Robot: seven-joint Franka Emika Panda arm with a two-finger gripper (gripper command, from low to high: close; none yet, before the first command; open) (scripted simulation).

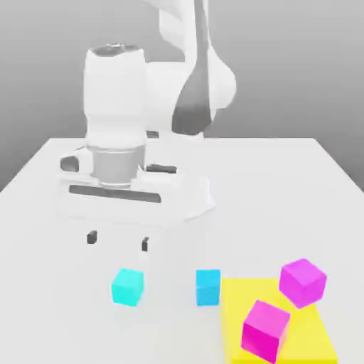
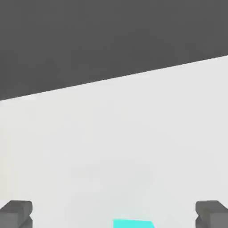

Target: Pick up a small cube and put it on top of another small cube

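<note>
Just below and ahead of the tool (image 1: 118, 240), spread wide with nothing between its fingertips (image 2: 16, 213), sits the small plain turquoise-cyan cube (image 1: 128, 286) on the white bench (image 1: 284, 185). Beyond that cube, toward the exterior view's right, rests the small sky-blue cube (image 1: 207, 286), near but apart, right against the edge of a flat yellow mat (image 1: 313, 334) carrying two larger magenta cubes (image 1: 303, 281). Judged as the approach step, before any grasp. Next: move forward and across to centre over the turquoise cube, drop until the fingertips straddle it, then close squarely on opposite faces before lifting.
</note>
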